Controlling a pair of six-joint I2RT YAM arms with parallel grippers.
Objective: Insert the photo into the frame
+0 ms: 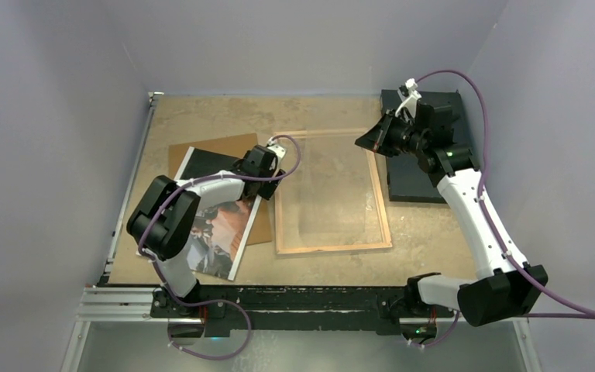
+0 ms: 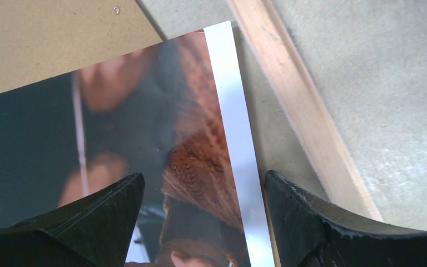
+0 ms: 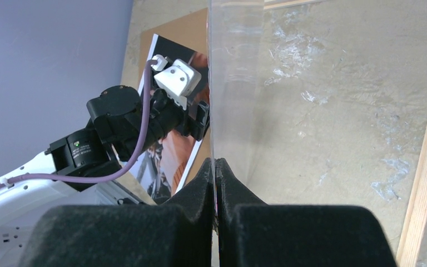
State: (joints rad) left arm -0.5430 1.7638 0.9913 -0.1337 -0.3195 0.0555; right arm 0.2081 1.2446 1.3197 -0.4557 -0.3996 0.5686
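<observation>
Presently, on the table: one photo, one frame, one board, one slab, one pane; two grippers.

- Photo: one, picture side up, at left. It lies on the board, with its near end running past it onto the table. Its white right border sits just beside the frame's left side, apart from it. The left arm hides its middle in the top view.
- Frame: one, flat at centre, wood rails up. Its left rail can be made out in the top view.
- Board: one, brown, mostly under the photo.
- Slab: one, black, far right, partly covered by the right arm.
- Pane: one, clear and smudged, over the frame. Its outline is faint, and it is tilted.
- Left gripper: jaws wide, holding nothing, straddling the photo's right border. Whether the fingertips touch the print cannot be told.
- Right gripper: fingers pressed together at the frame's far right corner, the pane's edge pinched between their tips.
</observation>
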